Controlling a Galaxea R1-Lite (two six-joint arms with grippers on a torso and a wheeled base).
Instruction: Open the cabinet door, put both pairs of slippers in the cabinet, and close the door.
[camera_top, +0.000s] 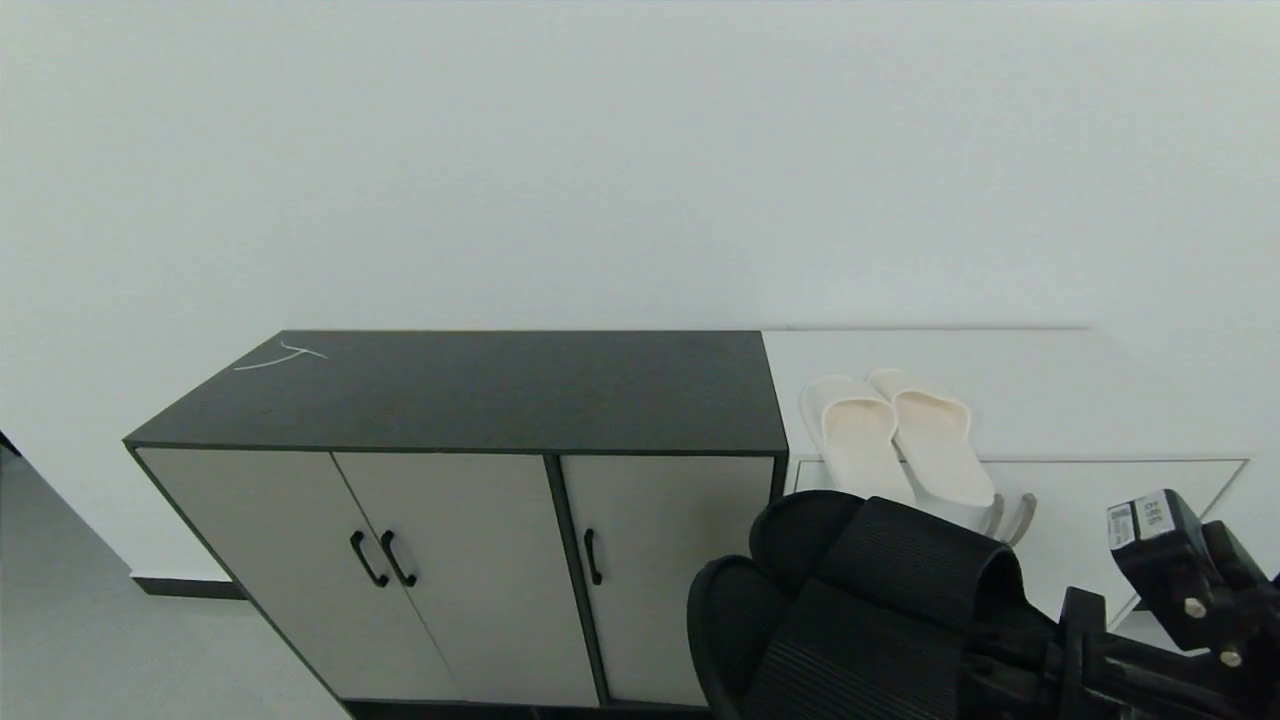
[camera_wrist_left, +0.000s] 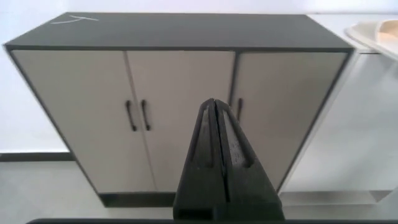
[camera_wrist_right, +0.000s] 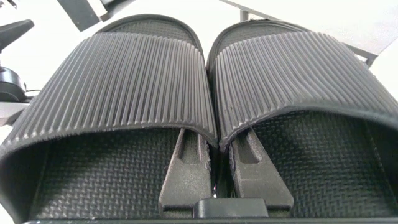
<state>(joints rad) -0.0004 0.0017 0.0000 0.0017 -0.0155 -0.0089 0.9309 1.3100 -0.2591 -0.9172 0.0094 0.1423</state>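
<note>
Black slippers (camera_top: 880, 610) in right tool (camera_wrist_right: 214, 142), parallel, toes toward cabinet (camera_top: 480, 390)

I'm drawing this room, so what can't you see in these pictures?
Inside the grey three-door cabinet with a black top: head view, its closed doors hide it.
The cabinet's lower right corner: head view, the black ribbed rubber slippers cover it.
The right gripper: right wrist view, the slipper straps hide its fingers' tips.
</note>
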